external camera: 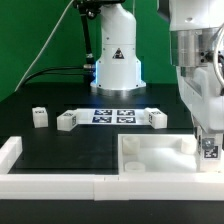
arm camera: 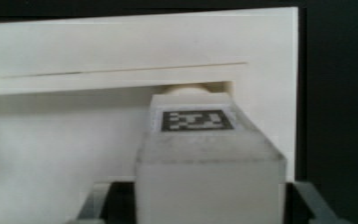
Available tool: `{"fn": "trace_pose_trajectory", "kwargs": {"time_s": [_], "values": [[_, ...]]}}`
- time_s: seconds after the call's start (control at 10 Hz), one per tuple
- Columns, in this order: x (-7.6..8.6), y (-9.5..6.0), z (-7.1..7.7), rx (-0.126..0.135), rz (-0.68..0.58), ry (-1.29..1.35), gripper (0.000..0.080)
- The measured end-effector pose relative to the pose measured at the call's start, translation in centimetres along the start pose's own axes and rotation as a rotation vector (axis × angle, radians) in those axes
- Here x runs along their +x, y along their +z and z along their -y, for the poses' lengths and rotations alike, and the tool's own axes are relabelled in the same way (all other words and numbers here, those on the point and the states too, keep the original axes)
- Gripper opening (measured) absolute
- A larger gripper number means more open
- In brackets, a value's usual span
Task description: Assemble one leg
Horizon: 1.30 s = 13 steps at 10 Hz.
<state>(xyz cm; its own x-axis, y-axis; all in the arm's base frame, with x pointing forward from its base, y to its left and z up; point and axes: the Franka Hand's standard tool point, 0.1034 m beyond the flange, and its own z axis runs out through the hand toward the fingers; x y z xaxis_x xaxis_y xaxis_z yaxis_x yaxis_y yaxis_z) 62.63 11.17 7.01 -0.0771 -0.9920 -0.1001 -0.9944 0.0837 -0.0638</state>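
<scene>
A robotics lab is indicated: a black bench [external camera: 60, 140] is backed by a green screen [external camera: 40, 40], and a marker board [external camera: 112, 116] is fixed at its centre.

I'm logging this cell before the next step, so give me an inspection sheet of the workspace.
Surface: black table, with a white rail along its near edge.
Job's things: one leg in the gripper, over the top at the exterior view's right; three legs loose on the table.
Clutter: nothing seen beyond the marker board.
Grippers: shut on the leg, tag facing the wrist camera.
Cables: black cable running to the arm base.
Surroundings: green backdrop.
</scene>
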Motion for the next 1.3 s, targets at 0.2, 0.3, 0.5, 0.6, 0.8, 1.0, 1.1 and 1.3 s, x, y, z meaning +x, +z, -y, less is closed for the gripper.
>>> {"fn": "trace_pose_trajectory", "kwargs": {"time_s": [0.2,0.3,0.5,0.6,0.8,1.0,1.1,1.3], "values": [[0.0,0.1,0.0,-0.001,0.0,-0.077,0.0474],[-0.3,0.1,0.0,0.003,0.001,-0.109,0.0594],[-0.5,0.1,-0.1,0.002,0.001,-0.335,0.0638],[-0.6,0.1,-0.1,0.002,0.0,-0.511,0.0638],[-0.4,0.2,-0.1,0.0,-0.001,-0.767,0.0648],[-0.6,0.3,-0.2,-0.002,-0.001,-0.982,0.0649],[-0.9,0.3,-0.3,-0.006,-0.004,-1.098,0.0649],[-1.2,0.4,-0.3,-0.017,-0.01,-1.326,0.0649]]}}
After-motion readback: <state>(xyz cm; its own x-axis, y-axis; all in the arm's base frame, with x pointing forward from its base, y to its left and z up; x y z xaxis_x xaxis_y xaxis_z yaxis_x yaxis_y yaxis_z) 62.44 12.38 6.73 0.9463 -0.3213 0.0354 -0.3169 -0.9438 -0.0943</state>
